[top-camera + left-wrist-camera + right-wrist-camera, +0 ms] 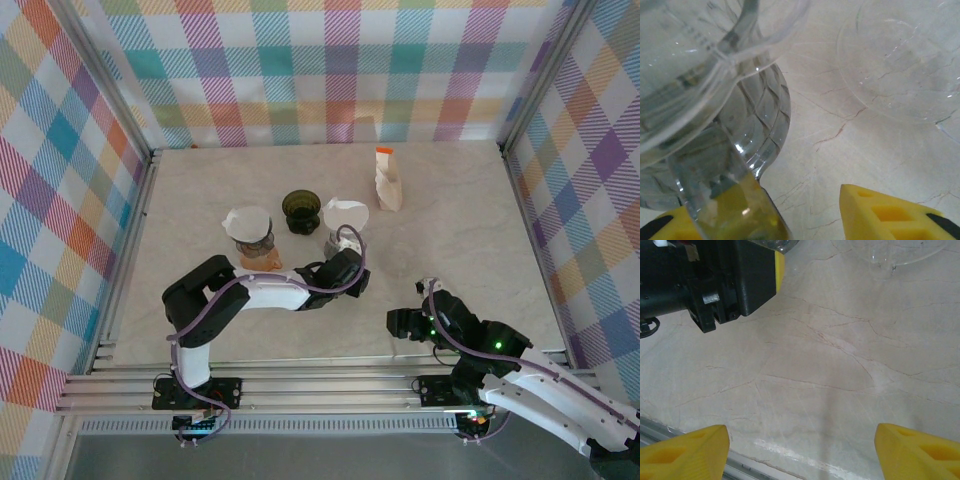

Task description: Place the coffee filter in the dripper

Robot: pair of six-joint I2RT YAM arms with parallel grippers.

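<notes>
A clear dripper [340, 240] stands mid-table with a white coffee filter [345, 213] sitting in its top. My left gripper [342, 256] is right at its near side. In the left wrist view the clear dripper [715, 100] looms at the left, and its clear handle lies over my left finger [737, 212]. The other finger [880, 212] stands well apart, with bare table between, so the left gripper [800, 200] is still half open, and closing. My right gripper [402, 322] hovers low near the front edge, open [802, 432] and holding nothing.
To the left, a second dripper [252, 245] on an orange base holds a white filter [247, 222]. A dark green dripper [300, 211] stands behind. A white filter pack [387, 180] with an orange top is at the back right. A clear round rim [900, 65] lies beyond my left fingers.
</notes>
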